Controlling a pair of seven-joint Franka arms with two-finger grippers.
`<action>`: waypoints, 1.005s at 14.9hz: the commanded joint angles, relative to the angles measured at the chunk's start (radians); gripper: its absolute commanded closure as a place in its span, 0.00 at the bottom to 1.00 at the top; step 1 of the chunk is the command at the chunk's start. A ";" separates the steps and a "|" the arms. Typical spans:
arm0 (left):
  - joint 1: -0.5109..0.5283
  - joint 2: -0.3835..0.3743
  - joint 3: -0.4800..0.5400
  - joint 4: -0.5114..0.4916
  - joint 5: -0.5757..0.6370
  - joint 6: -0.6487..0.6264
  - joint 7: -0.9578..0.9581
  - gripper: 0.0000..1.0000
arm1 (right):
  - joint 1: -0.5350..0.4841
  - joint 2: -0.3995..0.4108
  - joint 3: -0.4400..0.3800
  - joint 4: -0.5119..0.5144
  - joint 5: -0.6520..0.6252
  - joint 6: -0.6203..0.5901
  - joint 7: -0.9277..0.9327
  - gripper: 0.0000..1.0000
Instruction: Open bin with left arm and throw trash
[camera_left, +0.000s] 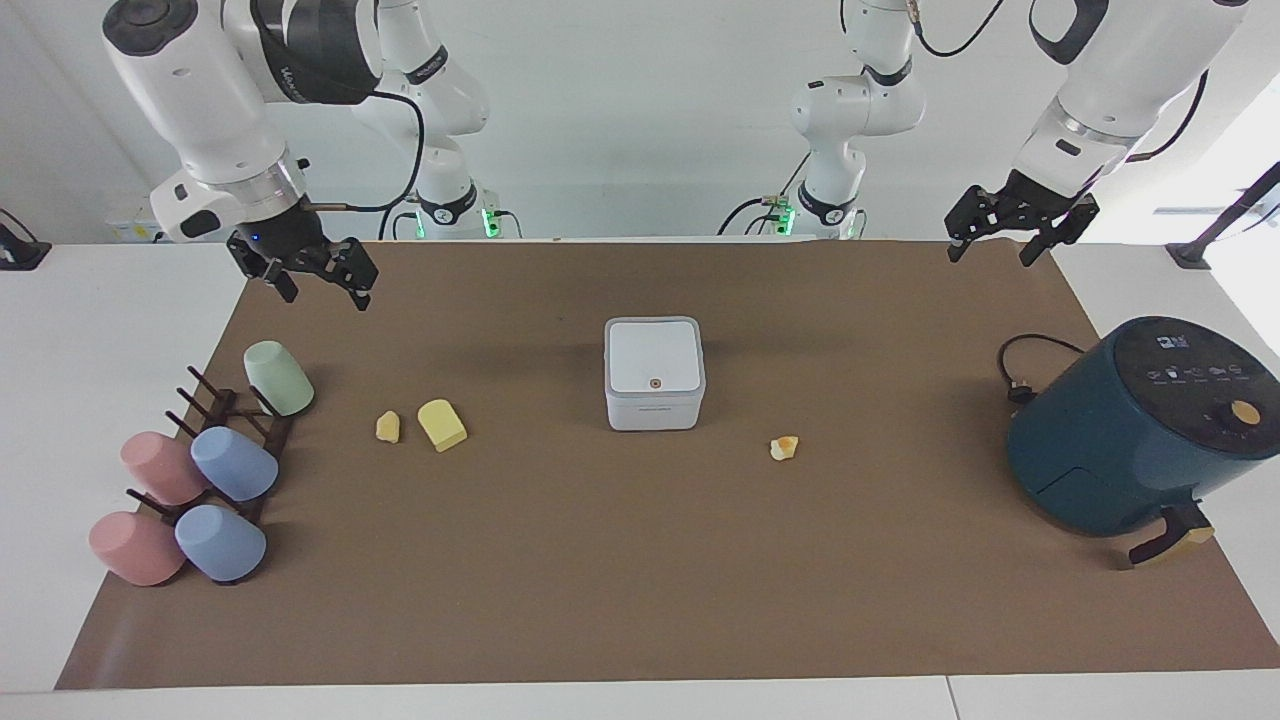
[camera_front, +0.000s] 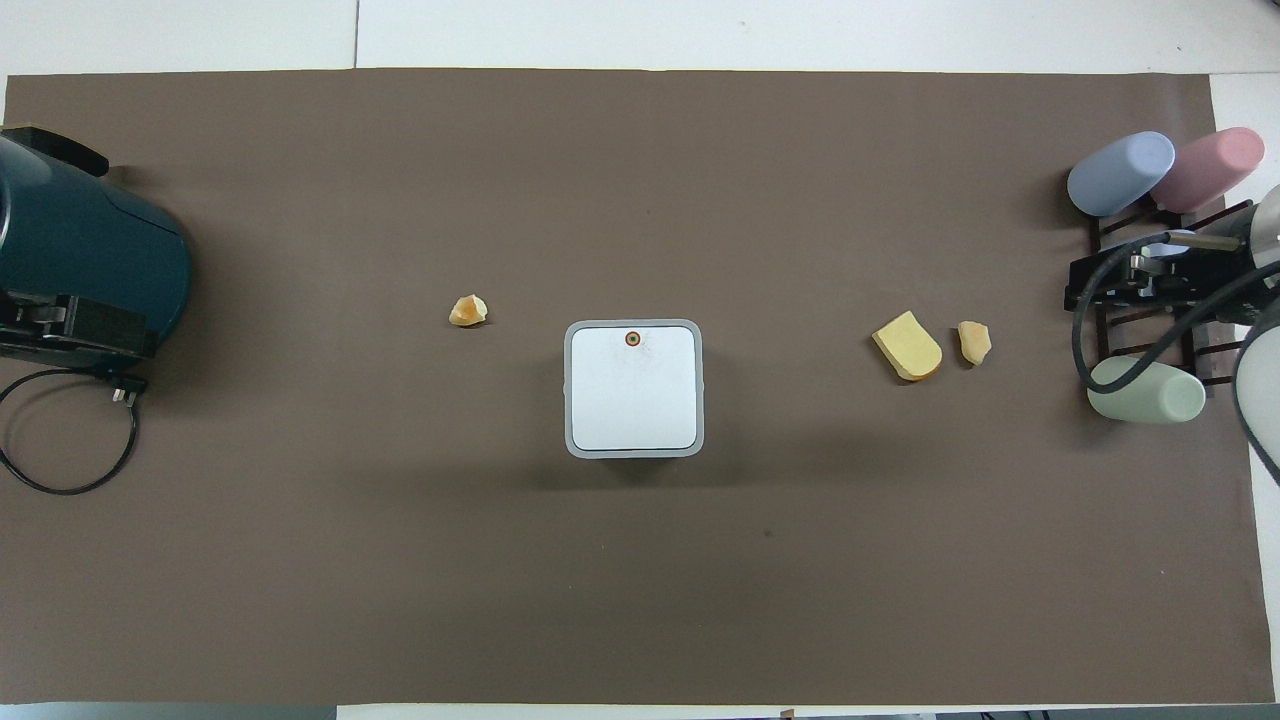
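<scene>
Overhead view: bin (camera_front: 633, 390) lid-down (trash (camera_front: 907, 346) beside it)

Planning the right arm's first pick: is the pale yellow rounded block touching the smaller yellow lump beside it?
Apart. In both views a strip of brown mat shows between the pale yellow rounded block and the smaller yellow lump.

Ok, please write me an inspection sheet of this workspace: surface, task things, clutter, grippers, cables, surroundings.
Surface: brown mat on a white table.
Job's things: bin, lid shut; yellow block, yellow lump and white-and-orange lump lie on the mat.
Clutter: air fryer; pastel cups on a rack.
Grippers: left gripper and right gripper open, raised, holding nothing.
Cables: fryer cord looped on the mat.
Surroundings: more robot arms in the background.
</scene>
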 joint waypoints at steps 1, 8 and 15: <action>0.009 -0.019 -0.004 -0.015 -0.011 -0.007 -0.006 0.00 | -0.012 -0.014 0.006 -0.017 -0.019 -0.001 -0.008 0.00; 0.003 -0.019 -0.006 -0.019 -0.007 -0.011 -0.012 0.00 | -0.012 -0.017 0.007 -0.018 -0.019 -0.001 -0.008 0.00; -0.159 0.023 -0.017 -0.021 -0.011 0.105 -0.269 0.74 | 0.011 -0.017 0.016 -0.015 -0.008 -0.003 -0.009 0.00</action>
